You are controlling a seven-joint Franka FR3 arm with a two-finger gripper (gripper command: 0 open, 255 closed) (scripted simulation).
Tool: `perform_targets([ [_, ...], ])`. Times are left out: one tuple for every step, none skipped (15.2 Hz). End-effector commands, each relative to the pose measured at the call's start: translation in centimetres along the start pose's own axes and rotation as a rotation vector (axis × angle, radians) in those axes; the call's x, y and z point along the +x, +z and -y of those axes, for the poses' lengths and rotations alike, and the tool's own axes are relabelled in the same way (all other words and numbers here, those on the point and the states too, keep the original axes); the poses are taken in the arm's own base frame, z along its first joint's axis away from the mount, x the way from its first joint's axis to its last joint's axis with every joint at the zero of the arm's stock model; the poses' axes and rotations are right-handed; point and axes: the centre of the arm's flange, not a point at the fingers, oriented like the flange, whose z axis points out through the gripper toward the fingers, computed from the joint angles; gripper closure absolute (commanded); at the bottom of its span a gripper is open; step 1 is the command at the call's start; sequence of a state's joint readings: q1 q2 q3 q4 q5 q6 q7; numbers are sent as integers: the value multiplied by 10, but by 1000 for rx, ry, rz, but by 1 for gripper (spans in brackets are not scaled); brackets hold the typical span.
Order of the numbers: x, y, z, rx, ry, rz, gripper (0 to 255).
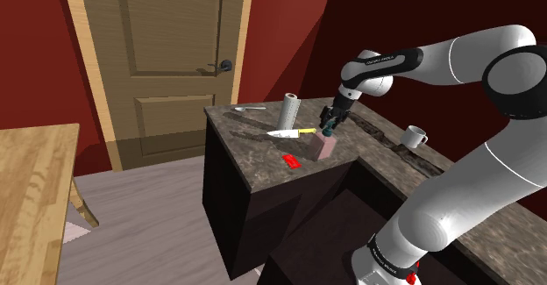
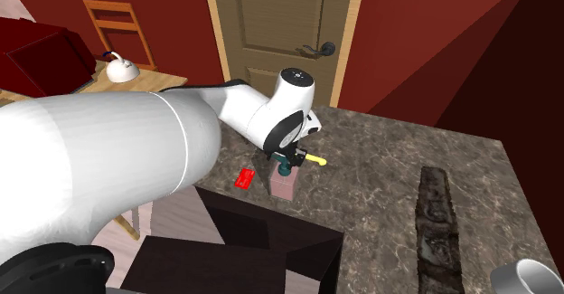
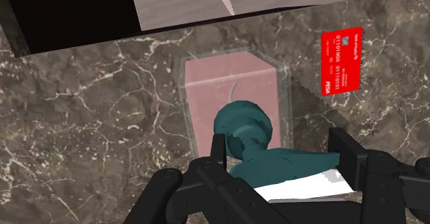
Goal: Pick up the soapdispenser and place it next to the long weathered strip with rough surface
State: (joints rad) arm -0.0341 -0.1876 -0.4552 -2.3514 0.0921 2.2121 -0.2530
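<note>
Standing at the upper left of the shoulder view is a closed wooden door [image 1: 162, 55] set in a red wall. Below it, at centre frame, a dark marbled counter [image 1: 254, 156] carries every item noted here. My white arm [image 1: 456, 60] enters from the right edge and bends down toward frame centre. A long weathered strip [image 2: 436, 220], dark and rough, lies along the counter at the lower right of the second exterior view, well apart from the soap dispenser. A white paper roll [image 1: 288, 110] stands upright near the counter's far edge. The soap dispenser [image 3: 231, 95], pink body with teal pump, stands upright on the counter at centre frame, near the counter's front edge. My pincer [image 3: 282, 154] is over it, fingers [image 3: 348, 157] set wide and closed against the teal pump from both sides. A yellow-handled knife [image 1: 285, 133] lies just beyond the dispenser. A white mug [image 1: 414, 137] sits at right. A red card [image 3: 342, 60] lies flat near the dispenser.
</note>
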Motion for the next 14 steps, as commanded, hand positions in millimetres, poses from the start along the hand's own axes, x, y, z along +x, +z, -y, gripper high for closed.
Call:
perform_targets([
  [0, 0, 0, 0, 0, 0, 255],
  [0, 0, 0, 0, 0, 0, 255],
  [0, 0, 0, 0, 0, 0, 255],
  [0, 0, 0, 0, 0, 0, 255],
  [0, 0, 0, 0, 0, 0, 255],
  [0, 0, 0, 0, 0, 0, 255],
  [0, 0, 0, 0, 0, 0, 255],
  [0, -5, 1, 0, 0, 0, 255],
  [1, -10, 2, 0, 0, 0, 255],
  [1, -16, 2, 0, 0, 0, 255],
  [1, -21, 3, 0, 0, 0, 255],
  [2, -26, 4, 0, 0, 0, 255],
  [2, -31, 5, 0, 0, 0, 255],
  [2, -37, 5, 0, 0, 0, 255],
])
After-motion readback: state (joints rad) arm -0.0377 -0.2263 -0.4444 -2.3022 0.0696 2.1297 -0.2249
